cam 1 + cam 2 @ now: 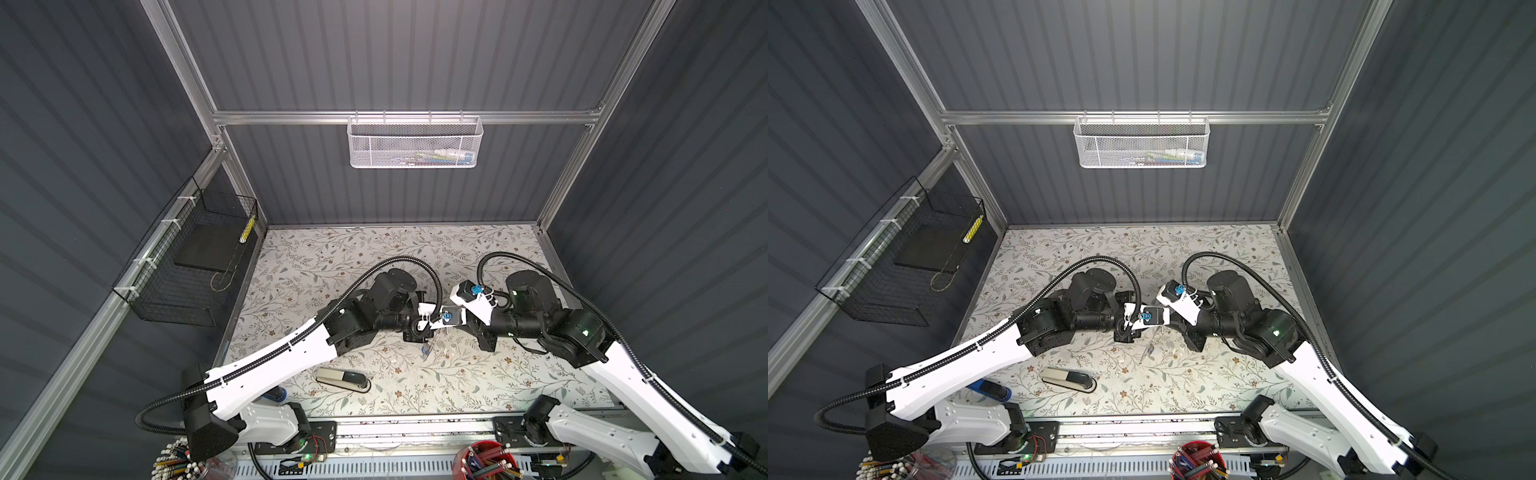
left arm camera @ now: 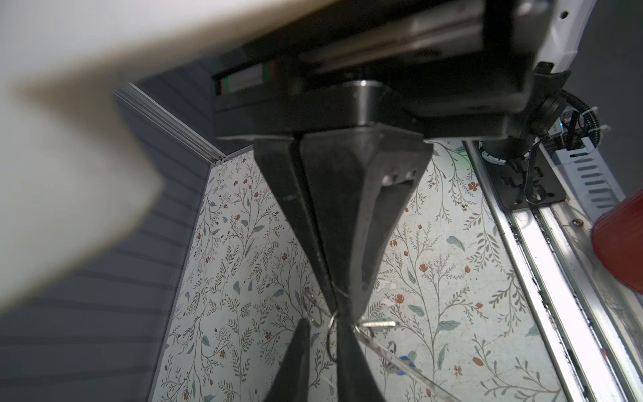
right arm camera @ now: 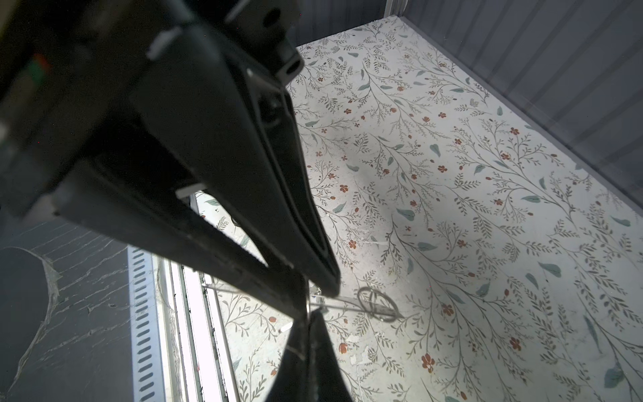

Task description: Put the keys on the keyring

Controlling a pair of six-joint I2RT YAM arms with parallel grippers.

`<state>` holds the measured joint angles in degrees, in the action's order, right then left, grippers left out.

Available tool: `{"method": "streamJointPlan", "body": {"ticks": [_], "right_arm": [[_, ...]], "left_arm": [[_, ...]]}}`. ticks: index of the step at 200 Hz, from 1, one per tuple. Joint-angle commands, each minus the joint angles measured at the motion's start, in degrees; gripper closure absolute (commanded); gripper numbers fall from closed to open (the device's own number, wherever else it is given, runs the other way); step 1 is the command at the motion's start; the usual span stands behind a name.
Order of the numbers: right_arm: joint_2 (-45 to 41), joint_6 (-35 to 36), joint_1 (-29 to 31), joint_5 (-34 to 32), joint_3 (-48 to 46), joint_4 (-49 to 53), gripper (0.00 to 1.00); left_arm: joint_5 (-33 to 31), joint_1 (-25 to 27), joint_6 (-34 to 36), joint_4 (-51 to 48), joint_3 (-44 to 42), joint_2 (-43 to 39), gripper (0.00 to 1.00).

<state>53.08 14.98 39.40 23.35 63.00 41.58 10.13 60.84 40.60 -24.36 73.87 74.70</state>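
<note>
Right gripper (image 2: 339,301) jaws closed, pinching the keyring (image 2: 435,384); left gripper (image 2: 323,323) jaws slightly parted beside 1 small ring (image 2: 331,336).

No readable text, label, brand, number or sign in any view. Any print is too small or blurred.

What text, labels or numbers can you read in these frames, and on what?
No text can be read in any view.
Stapler: no readable mark or brand.
Items in the white basket: too blurred to read.
Yellow strip in the black basket: patterned, but too small to read.
</note>
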Motion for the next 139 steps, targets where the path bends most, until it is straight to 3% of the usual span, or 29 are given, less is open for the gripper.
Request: {"method": "streamJointPlan", "body": {"ticks": [1, 51, 71, 113, 139], "right_arm": [[-1.22, -0.75, 0.07, 1.39, 0.03, -2.95, 1.00], [-2.24, -0.09, 0.11, 1.74, -0.66, -4.23, 1.00], [-3.51, 1.25, 0.15, 1.87, -1.70, -5.71, 1.00], [-5.96, 3.20, 0.16, 1.09, -4.15, -8.70, 1.00], [-6.12, 3.30, 0.18, -0.64, -4.60, -8.78, 0.84]], "left_arm": [[1.68, 0.37, 0.84, -0.60, -0.17, 0.55, 0.85], [2.43, 0.33, 1.28, -1.38, -0.02, 0.89, 0.92], [3.30, 0.33, 1.54, -1.83, 0.11, 1.07, 1.00], [6.75, 0.33, 1.33, -1.88, -0.05, 0.98, 1.00], [7.05, -0.17, -0.45, 0.32, -1.06, -0.09, 1.00]]}}
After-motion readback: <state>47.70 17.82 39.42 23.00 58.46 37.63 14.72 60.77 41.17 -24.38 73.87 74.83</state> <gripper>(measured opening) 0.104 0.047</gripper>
